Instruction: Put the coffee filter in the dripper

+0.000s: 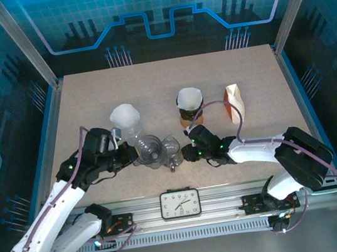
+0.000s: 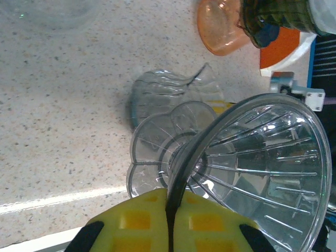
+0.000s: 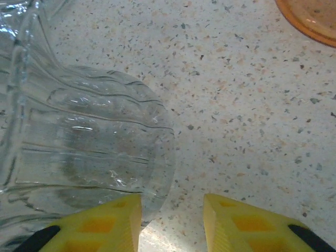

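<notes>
Empty clear dripper (image 2: 262, 168) in left hand (image 2: 172, 203)

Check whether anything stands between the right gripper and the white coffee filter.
Yes. A clear ribbed glass piece lies directly in front of the open right gripper. Beyond it, the clear dripper, clamped at its rim by the left gripper, sits roughly on the line to the white coffee filter.
</notes>
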`<state>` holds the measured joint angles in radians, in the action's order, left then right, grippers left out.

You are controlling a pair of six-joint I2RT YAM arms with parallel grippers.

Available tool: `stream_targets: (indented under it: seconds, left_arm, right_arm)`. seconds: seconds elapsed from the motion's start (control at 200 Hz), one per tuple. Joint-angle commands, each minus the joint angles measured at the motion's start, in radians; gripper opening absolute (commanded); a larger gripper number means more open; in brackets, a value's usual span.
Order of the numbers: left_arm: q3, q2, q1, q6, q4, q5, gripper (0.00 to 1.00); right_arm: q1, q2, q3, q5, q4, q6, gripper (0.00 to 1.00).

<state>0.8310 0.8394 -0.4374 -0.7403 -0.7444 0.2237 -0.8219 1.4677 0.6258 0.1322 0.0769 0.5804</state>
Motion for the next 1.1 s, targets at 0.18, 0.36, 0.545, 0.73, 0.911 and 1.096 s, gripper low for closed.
stream_targets:
  seconds: [0.18, 0.36, 0.545, 0.73, 0.911, 1.096]
  left_arm:
    - [0.184, 0.197, -0.076, 0.112, -0.023, 0.003, 0.00]
    - [0.249, 0.320, -0.131, 0.143, -0.023, -0.039, 0.00]
    - [0.273, 0.393, -0.144, 0.148, 0.016, -0.055, 0.00]
    - [0.298, 0.442, -0.151, 0.162, 0.042, -0.077, 0.00]
    - [0.326, 0.472, -0.156, 0.166, 0.038, -0.080, 0.00]
    - [0.333, 0.480, -0.157, 0.171, 0.002, -0.103, 0.00]
  right_arm:
    - [0.007, -0.196, -0.056, 0.121, -0.124, 0.028, 0.45]
    - [0.013, -0.326, -0.116, 0.157, -0.213, 0.049, 0.50]
    - [0.017, -0.455, -0.166, 0.174, -0.278, 0.066, 0.52]
    - [0.021, -0.527, -0.188, 0.187, -0.326, 0.079, 0.55]
    - [0.028, -0.557, -0.211, 0.192, -0.339, 0.091, 0.56]
    - [0.034, -0.579, -0.224, 0.189, -0.342, 0.096, 0.56]
